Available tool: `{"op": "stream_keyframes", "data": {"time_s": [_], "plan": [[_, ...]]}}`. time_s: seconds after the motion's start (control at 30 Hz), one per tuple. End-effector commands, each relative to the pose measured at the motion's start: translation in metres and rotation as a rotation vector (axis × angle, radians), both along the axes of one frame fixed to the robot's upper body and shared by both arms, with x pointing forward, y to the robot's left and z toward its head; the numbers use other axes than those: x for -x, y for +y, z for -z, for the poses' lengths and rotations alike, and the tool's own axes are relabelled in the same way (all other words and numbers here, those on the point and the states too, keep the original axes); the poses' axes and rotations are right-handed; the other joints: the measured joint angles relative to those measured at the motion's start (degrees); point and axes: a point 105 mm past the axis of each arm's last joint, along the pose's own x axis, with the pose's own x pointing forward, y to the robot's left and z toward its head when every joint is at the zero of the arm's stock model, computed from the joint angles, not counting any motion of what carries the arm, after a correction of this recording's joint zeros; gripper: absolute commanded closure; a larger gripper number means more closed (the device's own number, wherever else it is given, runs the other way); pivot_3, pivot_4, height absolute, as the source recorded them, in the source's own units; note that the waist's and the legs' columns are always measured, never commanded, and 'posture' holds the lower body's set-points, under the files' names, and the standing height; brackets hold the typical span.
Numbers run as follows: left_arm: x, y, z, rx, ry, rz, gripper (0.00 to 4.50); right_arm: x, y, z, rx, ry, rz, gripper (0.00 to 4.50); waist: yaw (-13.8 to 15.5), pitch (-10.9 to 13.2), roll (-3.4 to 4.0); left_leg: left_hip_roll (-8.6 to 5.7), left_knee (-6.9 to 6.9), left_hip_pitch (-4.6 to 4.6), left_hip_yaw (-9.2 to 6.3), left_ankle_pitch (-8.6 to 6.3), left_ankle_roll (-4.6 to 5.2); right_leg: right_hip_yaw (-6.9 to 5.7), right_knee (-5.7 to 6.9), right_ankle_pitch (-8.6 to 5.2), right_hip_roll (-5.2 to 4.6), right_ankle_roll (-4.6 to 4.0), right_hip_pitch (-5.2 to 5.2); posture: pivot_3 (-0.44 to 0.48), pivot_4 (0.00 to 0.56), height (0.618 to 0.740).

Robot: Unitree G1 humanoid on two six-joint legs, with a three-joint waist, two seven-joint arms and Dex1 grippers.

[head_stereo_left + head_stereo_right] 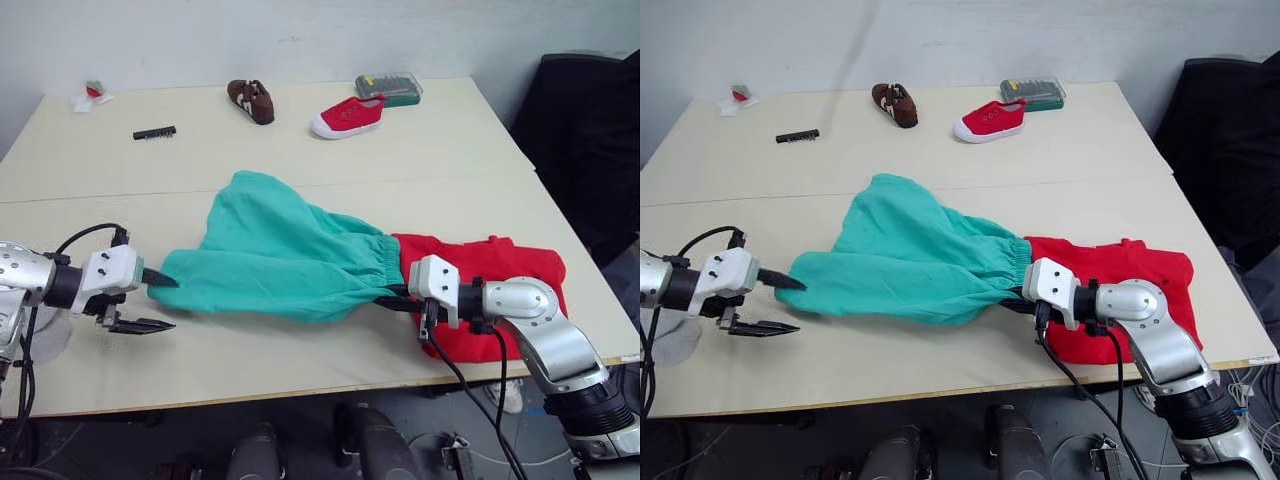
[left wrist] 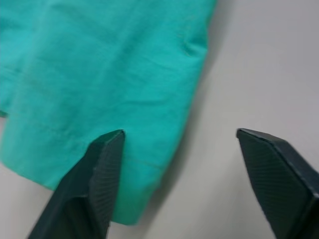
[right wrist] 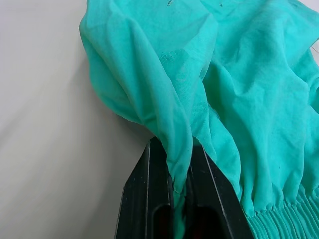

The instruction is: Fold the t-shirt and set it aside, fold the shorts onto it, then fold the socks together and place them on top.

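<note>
The teal shorts (image 1: 280,255) lie spread across the middle of the table, their gathered waistband (image 1: 385,262) overlapping the left edge of the red t-shirt (image 1: 500,265). The t-shirt lies flat near the front right. My right gripper (image 3: 174,199) is shut on a fold of the shorts just below the waistband. My left gripper (image 1: 172,303) stands open at the shorts' left leg hem, one finger (image 2: 107,164) over the cloth, the other above bare table. A pale grey shape (image 1: 665,340) lies under my left arm; I cannot tell whether it is the socks.
At the back of the table are a brown shoe (image 1: 250,100), a red shoe (image 1: 348,117), a green box (image 1: 389,88), a black strip (image 1: 154,132) and a small wrapper (image 1: 90,95). A black chair (image 1: 590,130) stands off the right edge.
</note>
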Motion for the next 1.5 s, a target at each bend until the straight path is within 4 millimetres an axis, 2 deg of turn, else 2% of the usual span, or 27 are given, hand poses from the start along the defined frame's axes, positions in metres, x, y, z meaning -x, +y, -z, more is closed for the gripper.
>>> {"op": "stream_keyframes", "data": {"time_s": [0.03, 0.27, 0.5, 0.53, 0.6, 0.73, 0.93, 1.2, 1.37, 1.5], "plan": [[0.000, -0.008, -0.004, -0.028, -0.098, 0.042, 0.52, 0.001, 0.006, -0.006, -0.014, -0.030, -0.026, 4.50, 0.00, 0.00, 0.00, 0.00, 0.00, -0.01, 0.00, 0.00, 0.00, 0.00, 0.00, 0.00, 0.00, 0.00, 0.00, 0.000, 0.150, 0.740], [-0.010, -0.012, 0.002, -0.030, -0.164, 0.033, 0.52, 0.002, 0.008, -0.006, -0.013, -0.029, -0.038, 4.50, -0.03, 0.00, 0.00, 0.01, 0.00, 0.00, 0.02, 0.00, 0.00, -0.01, 0.00, 0.00, 0.02, 0.00, 0.00, 0.000, 0.150, 0.740], [-0.022, -0.016, -0.005, 0.033, -0.194, 0.011, 0.52, 0.002, 0.009, -0.006, -0.014, -0.025, -0.039, 4.50, -0.04, -0.01, -0.01, 0.00, 0.00, 0.00, 0.03, 0.00, 0.00, -0.01, 0.00, 0.00, 0.02, 0.00, 0.00, 0.000, 0.150, 0.740], [-0.023, -0.016, -0.008, 0.052, -0.191, 0.007, 0.91, 0.003, 0.009, -0.006, -0.013, -0.024, -0.039, 4.50, -0.01, -0.01, -0.01, 0.01, 0.00, -0.01, 0.03, 0.00, 0.00, -0.03, -0.01, 0.00, 0.04, 0.00, -0.01, 0.000, 0.150, 0.740], [-0.024, -0.015, -0.011, 0.070, -0.178, 0.005, 1.42, 0.003, 0.009, -0.006, -0.013, -0.023, -0.036, 4.50, -0.02, -0.01, -0.01, 0.00, 0.00, -0.01, 0.03, 0.00, -0.01, -0.03, 0.00, 0.00, 0.04, 0.00, -0.01, 0.000, 0.150, 0.740], [-0.025, -0.010, -0.010, 0.070, -0.145, -0.011, 2.63, 0.003, 0.008, -0.006, -0.011, -0.023, -0.033, 4.50, -0.07, -0.01, -0.01, 0.01, 0.00, 0.01, 0.05, 0.00, -0.01, -0.02, 0.00, 0.00, 0.06, 0.00, -0.01, 0.000, 0.150, 0.740], [-0.030, -0.013, -0.007, 0.087, -0.125, -0.018, 4.48, 0.003, 0.008, -0.006, -0.015, -0.024, -0.030, 4.50, 0.00, -0.01, -0.02, 0.00, 0.01, 0.00, 0.05, 0.01, -0.02, -0.02, 0.00, 0.00, 0.07, 0.00, 0.00, 0.000, 0.150, 0.740], [-0.032, -0.014, -0.006, 0.096, -0.107, -0.021, 4.48, 0.003, 0.009, -0.007, -0.026, -0.029, -0.024, 4.50, -0.05, -0.01, -0.02, 0.01, 0.01, 0.00, 0.04, 0.01, -0.03, -0.02, 0.00, 0.00, 0.07, 0.00, 0.00, 0.000, 0.150, 0.740], [-0.032, -0.018, -0.016, 0.162, -0.083, -0.023, 4.48, 0.004, 0.010, -0.007, -0.028, -0.029, -0.021, 4.50, -0.01, -0.01, -0.02, 0.00, 0.01, 0.00, 0.04, 0.01, -0.03, -0.02, 0.00, 0.00, 0.06, 0.00, 0.00, 0.000, 0.150, 0.740], [-0.021, -0.020, -0.018, 0.175, 0.068, 0.007, 4.48, 0.004, 0.012, -0.005, -0.027, -0.008, -0.037, 4.50, -0.11, -0.01, -0.02, 0.00, 0.01, -0.01, 0.04, 0.02, -0.03, -0.02, 0.00, 0.00, 0.11, 0.00, 0.00, 0.000, 0.150, 0.740]]}}
